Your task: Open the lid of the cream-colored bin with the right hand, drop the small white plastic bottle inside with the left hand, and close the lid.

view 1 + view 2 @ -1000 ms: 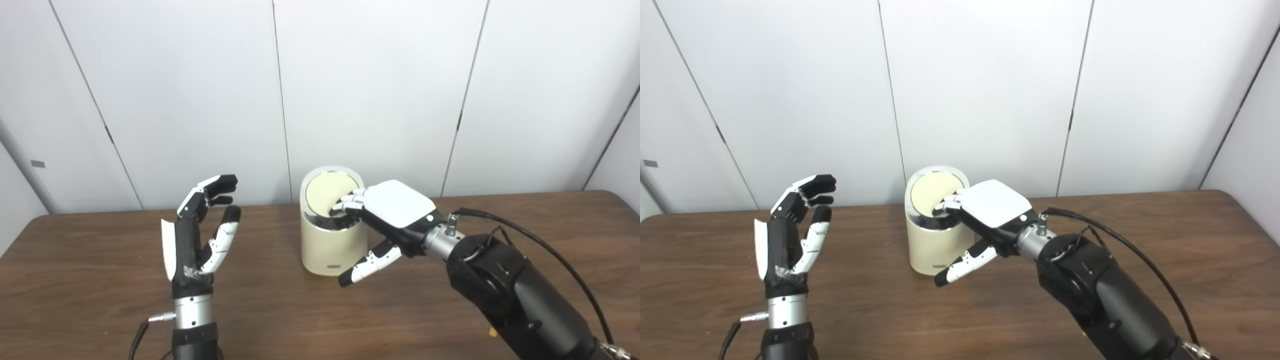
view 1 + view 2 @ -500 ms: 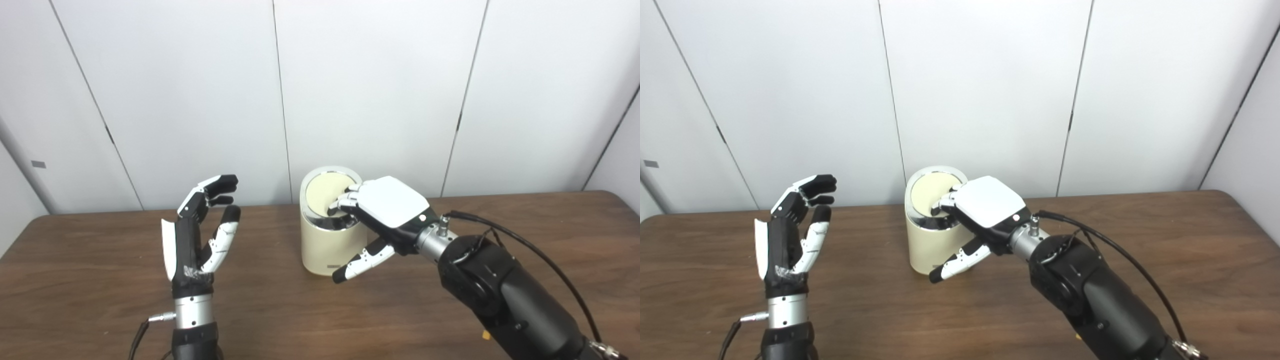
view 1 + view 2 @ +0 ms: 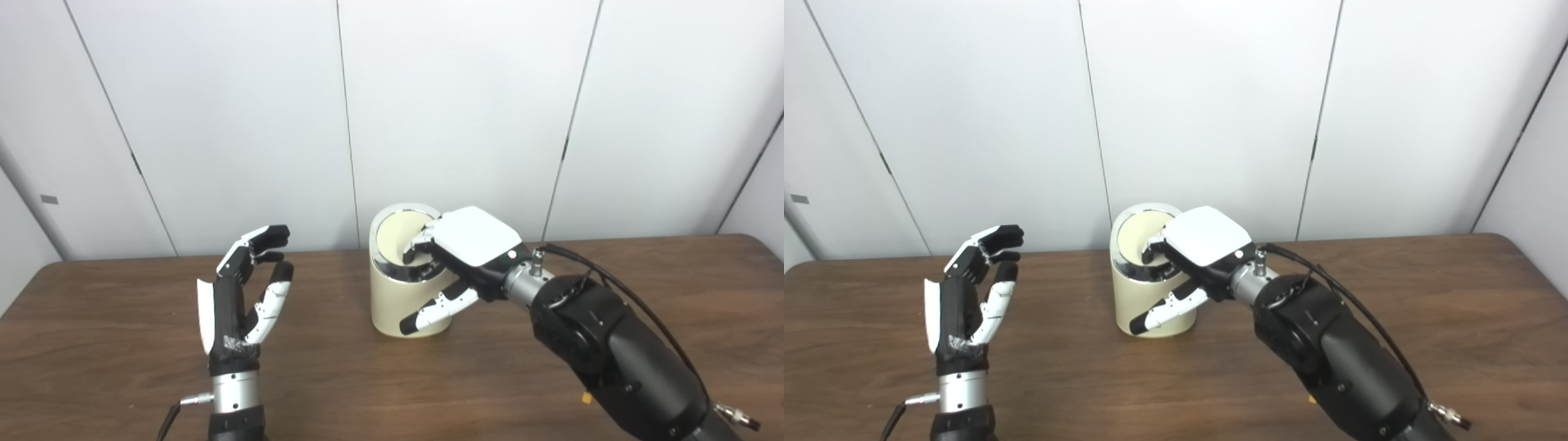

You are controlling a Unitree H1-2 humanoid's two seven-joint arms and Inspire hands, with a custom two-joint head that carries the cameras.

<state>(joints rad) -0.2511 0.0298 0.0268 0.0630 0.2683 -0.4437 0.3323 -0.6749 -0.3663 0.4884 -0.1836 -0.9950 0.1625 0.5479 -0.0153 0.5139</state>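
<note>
The cream-colored bin (image 3: 392,306) stands upright at the middle of the table, near the back. Its round cream lid (image 3: 392,236) sits inside a chrome ring. My right hand (image 3: 471,242) lies over the bin's top right, its fingers curled down onto the lid's right part. Its thumb (image 3: 432,311) stretches across the front of the bin's body. It holds nothing. My left hand (image 3: 242,294) stands upright to the left of the bin, apart from it, open and empty. No small white bottle shows in either view.
The brown wooden table (image 3: 110,343) runs across the whole view, with white wall panels (image 3: 245,122) close behind the bin. A black cable (image 3: 612,288) loops over my right forearm.
My right hand has moved left, further over the bin's top, and its thumb now crosses the front of the bin. My left hand has sunk slightly.
</note>
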